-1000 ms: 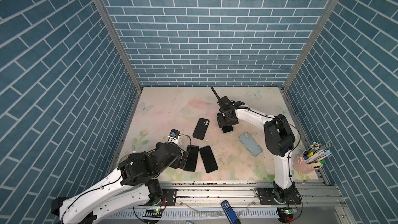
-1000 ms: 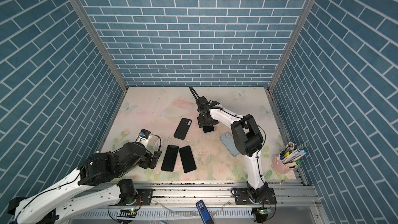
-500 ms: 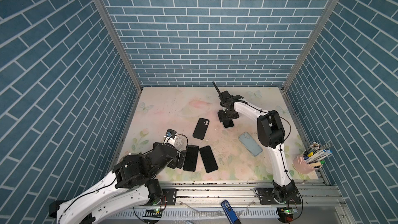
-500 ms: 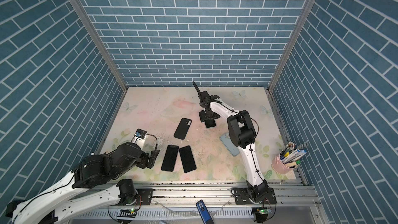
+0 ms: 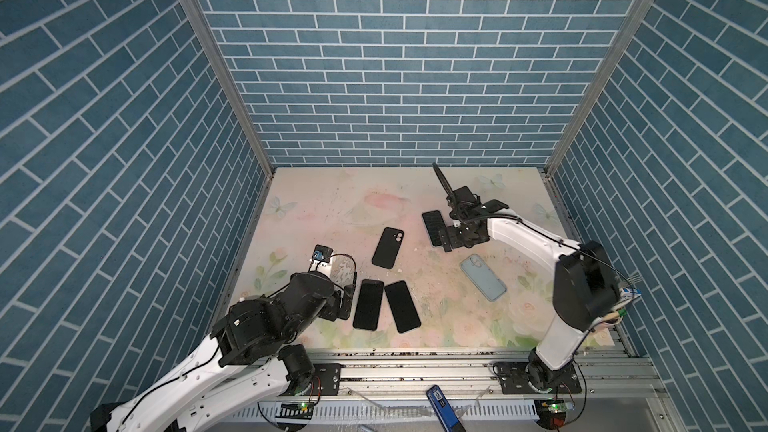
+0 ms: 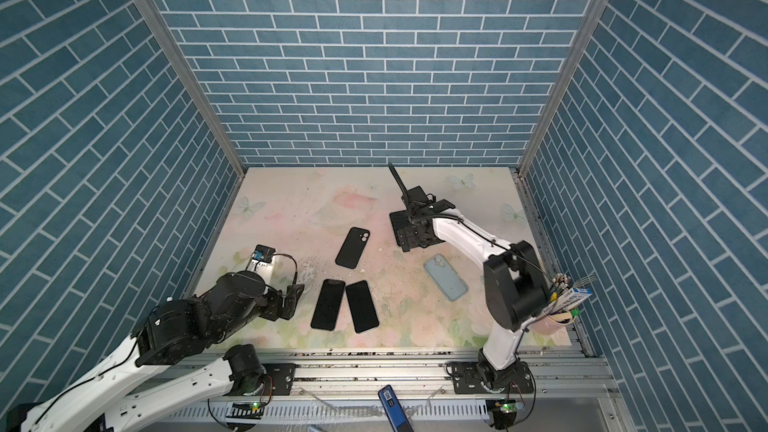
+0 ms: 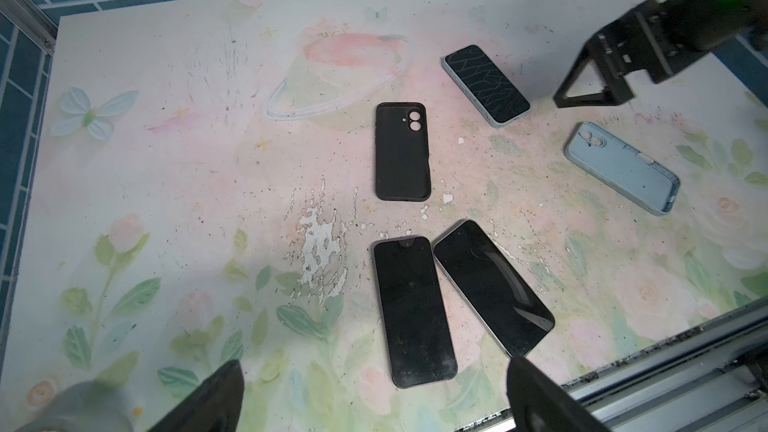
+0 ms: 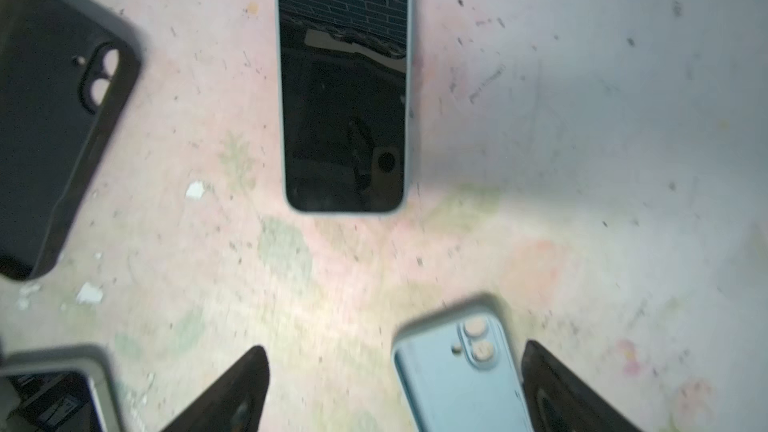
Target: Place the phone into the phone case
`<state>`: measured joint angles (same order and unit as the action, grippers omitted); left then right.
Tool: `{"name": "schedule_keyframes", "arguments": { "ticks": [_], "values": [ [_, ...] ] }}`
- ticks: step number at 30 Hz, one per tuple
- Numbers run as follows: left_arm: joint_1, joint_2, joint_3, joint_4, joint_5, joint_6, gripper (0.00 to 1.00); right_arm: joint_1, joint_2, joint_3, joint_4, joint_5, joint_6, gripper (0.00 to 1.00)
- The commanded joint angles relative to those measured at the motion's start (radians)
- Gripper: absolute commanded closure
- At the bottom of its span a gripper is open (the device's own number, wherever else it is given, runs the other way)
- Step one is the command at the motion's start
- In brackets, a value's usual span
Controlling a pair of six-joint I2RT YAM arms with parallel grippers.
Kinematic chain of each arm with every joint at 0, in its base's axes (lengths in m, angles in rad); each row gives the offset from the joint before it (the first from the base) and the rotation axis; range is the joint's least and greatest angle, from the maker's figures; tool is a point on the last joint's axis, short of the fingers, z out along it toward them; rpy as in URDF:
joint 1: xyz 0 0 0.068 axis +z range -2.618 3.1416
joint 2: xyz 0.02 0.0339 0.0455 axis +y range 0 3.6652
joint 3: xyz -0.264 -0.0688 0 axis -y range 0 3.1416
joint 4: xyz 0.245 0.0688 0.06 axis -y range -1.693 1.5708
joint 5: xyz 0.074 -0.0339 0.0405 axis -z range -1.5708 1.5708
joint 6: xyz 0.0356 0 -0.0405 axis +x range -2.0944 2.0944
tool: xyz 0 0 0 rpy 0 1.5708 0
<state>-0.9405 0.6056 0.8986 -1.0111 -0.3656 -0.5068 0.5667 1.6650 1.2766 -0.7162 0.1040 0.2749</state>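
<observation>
Blue-rimmed phone (image 5: 433, 227) lies flat, screen up, on the flowery surface (image 5: 332, 201), apart from the light blue phone case (image 5: 483, 277) and the black phone case (image 5: 387, 247). Right hand (image 8: 395, 349) is near that phone, its fingers spread wide and holding nothing. Left hand (image 7: 374, 363) is wide open and empty too, near a black phone (image 7: 411, 309) and a second dark phone (image 7: 492, 284) lying side by side.
</observation>
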Motion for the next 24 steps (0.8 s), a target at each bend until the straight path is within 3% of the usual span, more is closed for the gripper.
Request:
{"name": "schedule_keyframes", "arguments": {
  "ticks": [1,6,15,24],
  "values": [
    [0.016,-0.018,-0.001,0.017,0.027,0.013,0.01,-0.038,-0.111,-0.160,0.017,-0.031,0.053,0.07],
    [0.014,-0.036,-0.004,0.016,0.031,0.007,0.00,-0.116,-0.172,-0.323,0.051,-0.070,0.088,0.10],
    [0.014,-0.041,-0.007,0.020,0.040,0.011,0.00,-0.300,-0.101,-0.345,0.078,-0.171,0.103,0.24],
    [0.014,-0.067,-0.010,0.028,0.046,0.014,0.01,-0.311,-0.043,-0.359,0.090,-0.236,0.088,0.40]
  ]
}}
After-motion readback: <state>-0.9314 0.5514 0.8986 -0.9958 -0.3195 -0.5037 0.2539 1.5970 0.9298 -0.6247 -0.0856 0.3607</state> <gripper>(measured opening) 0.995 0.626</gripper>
